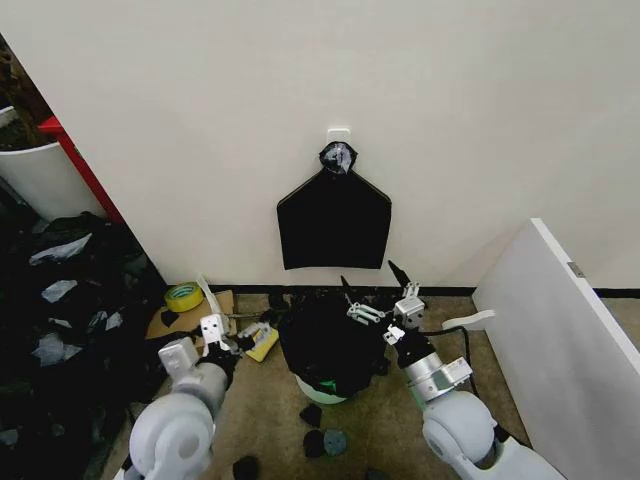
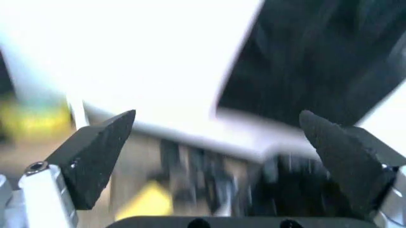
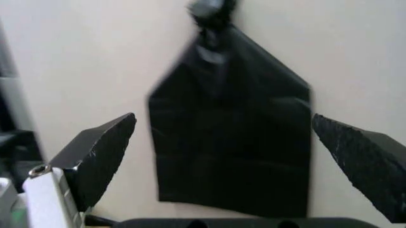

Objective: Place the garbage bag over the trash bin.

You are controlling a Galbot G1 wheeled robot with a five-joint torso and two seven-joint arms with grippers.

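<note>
Garbage bag (image 1: 328, 340) already drapes over trash bin (image 1: 322, 388) on the floor below the wall. Left gripper (image 1: 214, 332) and right gripper (image 1: 383, 305) flank it, jaws spread, empty. Fitting looks near done; next, probably draw both grippers back.

no readable text, labels or numbers (nothing legible on anything)

Plain cream wall (image 1: 450, 110); brownish floor (image 1: 270, 420); white panel (image 1: 560, 340) at right; dark clutter (image 1: 60, 320), possibly bags, at left.
</note>
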